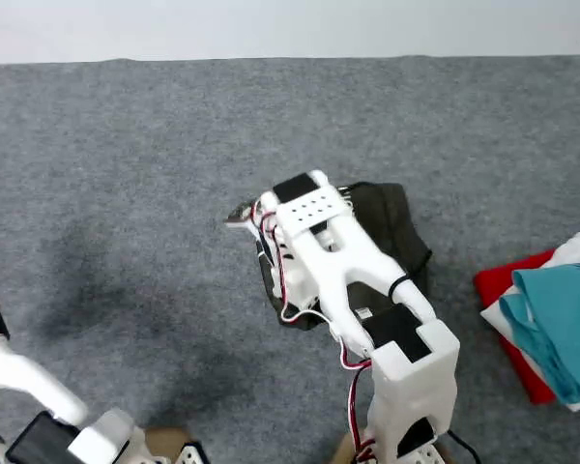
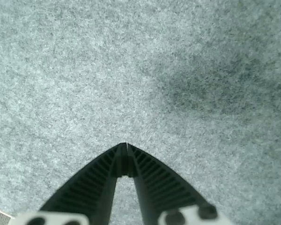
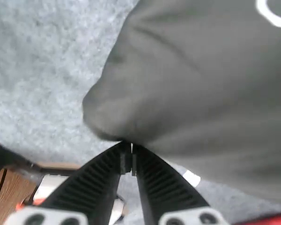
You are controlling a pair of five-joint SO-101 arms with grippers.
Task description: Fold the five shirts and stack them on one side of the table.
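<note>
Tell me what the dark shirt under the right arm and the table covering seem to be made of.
Dark shirt: looks like soft, matte knit fabric, probably cotton or a blend. It drapes in rounded folds with no shine. Table covering: grey felt or low-pile carpet, judging by its fuzzy, speckled, matte surface.

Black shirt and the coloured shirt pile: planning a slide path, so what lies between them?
In the high view the stretch is bare: grey table covering runs from the black shirt to the coloured shirt pile.

Bright, even light from above lays soft shadows on the grey mat (image 1: 126,145).
</note>
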